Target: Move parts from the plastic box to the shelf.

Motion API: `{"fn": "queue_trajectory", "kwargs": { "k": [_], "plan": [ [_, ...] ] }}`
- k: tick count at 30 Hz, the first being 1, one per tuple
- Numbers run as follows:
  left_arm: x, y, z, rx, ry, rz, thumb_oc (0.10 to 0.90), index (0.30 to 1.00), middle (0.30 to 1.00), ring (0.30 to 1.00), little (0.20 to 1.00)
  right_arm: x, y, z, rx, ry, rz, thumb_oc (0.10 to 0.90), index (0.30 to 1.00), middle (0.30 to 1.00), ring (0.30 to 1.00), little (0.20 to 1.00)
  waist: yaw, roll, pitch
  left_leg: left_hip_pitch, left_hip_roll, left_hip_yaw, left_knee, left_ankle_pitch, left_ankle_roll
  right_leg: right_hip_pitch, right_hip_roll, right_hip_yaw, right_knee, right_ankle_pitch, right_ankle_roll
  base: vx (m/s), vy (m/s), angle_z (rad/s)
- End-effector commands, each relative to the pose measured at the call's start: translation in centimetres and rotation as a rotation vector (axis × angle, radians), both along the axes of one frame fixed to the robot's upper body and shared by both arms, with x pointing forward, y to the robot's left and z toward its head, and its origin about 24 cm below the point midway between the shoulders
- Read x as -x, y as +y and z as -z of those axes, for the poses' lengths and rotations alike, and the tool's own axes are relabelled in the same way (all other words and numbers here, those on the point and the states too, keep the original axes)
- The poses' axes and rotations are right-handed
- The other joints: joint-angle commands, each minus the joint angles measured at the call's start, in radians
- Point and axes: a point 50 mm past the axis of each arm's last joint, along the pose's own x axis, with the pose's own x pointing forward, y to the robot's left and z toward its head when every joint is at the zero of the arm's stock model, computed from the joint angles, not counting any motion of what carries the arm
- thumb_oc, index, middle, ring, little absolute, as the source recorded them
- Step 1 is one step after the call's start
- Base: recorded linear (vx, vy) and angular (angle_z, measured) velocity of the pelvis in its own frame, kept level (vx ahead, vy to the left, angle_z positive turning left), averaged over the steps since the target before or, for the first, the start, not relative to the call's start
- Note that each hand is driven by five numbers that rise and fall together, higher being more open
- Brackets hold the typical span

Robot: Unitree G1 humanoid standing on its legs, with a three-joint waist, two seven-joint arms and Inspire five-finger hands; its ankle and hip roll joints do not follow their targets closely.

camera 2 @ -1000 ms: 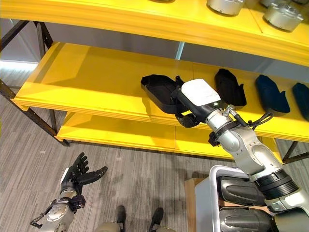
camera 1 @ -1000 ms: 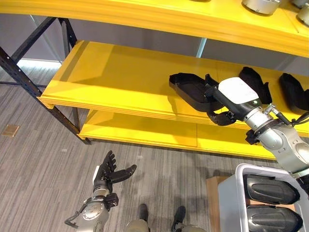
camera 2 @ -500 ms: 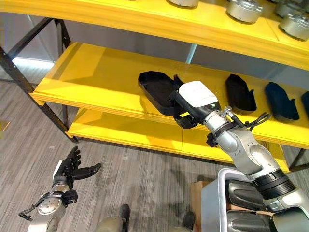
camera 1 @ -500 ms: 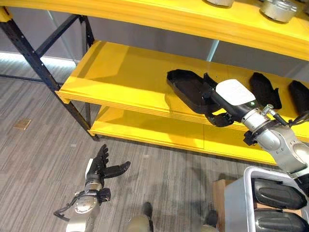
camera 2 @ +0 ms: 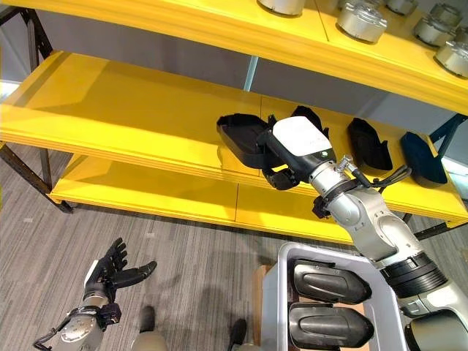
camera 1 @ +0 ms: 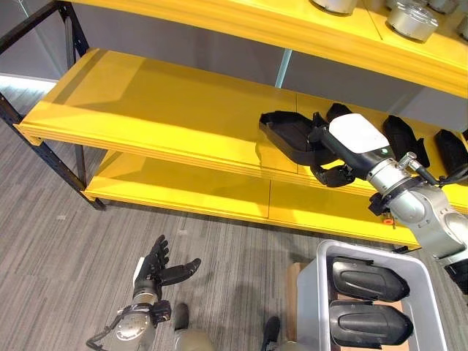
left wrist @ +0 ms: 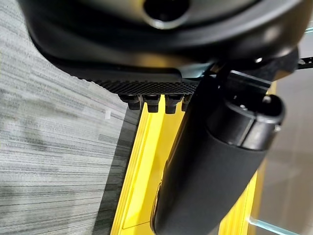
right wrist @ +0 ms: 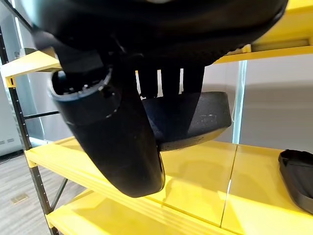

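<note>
Left hand (camera 1: pixel 156 272) hung low over the grey striped carpet floor (camera 1: pixel 66 256) at near left, fingers spread and straight, thumb out to the side, nothing in it.

Yellow metal shelf unit with black frame (camera 1: pixel 146 110) ran across the far side. Left half of the middle shelf was bare.

Just right of centre, the right hand (camera 1: pixel 333 164) gripped a black moulded plastic part, shallow tray-like shell (camera 1: pixel 287 135), open side up, at the front edge of the middle shelf. Fingers curled over its right end, thumb on the other side, white-backed palm over it. In the right wrist view the part (right wrist: pixel 190 120) sat pinched between fingers (right wrist: pixel 168 81) and thumb, over the yellow board; couldn't tell if its bottom touched the board or hovered just above.

Further right on the same shelf, a row of similar black moulded parts (camera 2: pixel 369 145) lay side by side, one partly hidden behind the right hand, the far-right one looked dark blue (camera 2: pixel 418 157).

Top shelf at right carried round silver metal parts (camera 2: pixel 355 18).

Near right, a grey plastic box (camera 1: pixel 322 307) sat on the floor side, holding two more black moulded parts (camera 1: pixel 365 279), one behind the other, well apart from the shelf.
</note>
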Motion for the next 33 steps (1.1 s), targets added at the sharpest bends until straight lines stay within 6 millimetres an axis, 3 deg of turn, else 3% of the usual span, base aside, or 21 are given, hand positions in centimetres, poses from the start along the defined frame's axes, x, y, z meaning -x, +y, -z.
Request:
{"fn": "queue_trajectory", "kwargs": {
  "k": [1,9,19,24,33],
  "plan": [
    [-2.0,-0.1,-3.2,-0.053,-0.170,0.087,0.900,1.000,1.000,1.000,1.000,0.3,0.6,-7.6,-0.108,-0.313,-0.052,0.400,0.300,0.300,0.300,0.300,0.032,0.004,-0.117,0.017,0.013,-0.033,0.019,-0.093,0.010,-0.038,-0.108,0.015,0.126,-0.095,0.050,0.00,-0.026,0.05],
    [-1.8,-0.2,-3.0,-0.034,-0.165,0.085,0.900,1.000,1.000,1.000,1.000,-0.3,1.6,-9.2,-0.114,-0.365,-0.071,0.400,0.300,0.300,0.300,0.300,0.036,0.029,-0.122,0.023,0.016,-0.031,0.017,-0.090,0.008,-0.038,-0.102,0.015,0.137,-0.108,0.041,0.00,-0.014,0.01],
    [-2.1,-0.7,-3.4,-0.015,-0.182,0.120,0.900,1.000,1.000,1.000,1.000,-3.1,3.7,-10.3,-0.173,-0.343,-0.062,0.400,0.300,0.300,0.300,0.300,0.062,0.044,-0.113,0.017,0.004,-0.033,0.020,-0.095,0.012,-0.043,-0.114,0.007,0.141,-0.103,0.042,0.00,0.000,0.00],
    [-2.6,-0.8,-4.0,-0.016,-0.211,0.136,0.900,1.000,1.000,1.000,1.000,-4.7,4.2,-10.8,-0.211,-0.316,-0.030,0.400,0.300,0.300,0.300,0.300,0.082,0.053,-0.073,-0.033,-0.007,-0.047,0.051,-0.096,0.015,-0.080,-0.128,0.002,0.164,-0.101,0.042,-0.06,0.006,0.02],
    [-4.0,-1.1,-5.5,-0.024,-0.276,0.174,0.900,1.000,1.000,1.000,1.000,-6.9,4.9,-12.2,-0.248,-0.282,0.030,0.400,0.300,0.300,0.300,0.300,0.122,0.075,0.038,-0.202,-0.025,-0.094,0.223,-0.141,0.022,-0.222,-0.166,-0.002,0.289,-0.106,0.038,-0.09,0.030,0.12]
  ]
}}
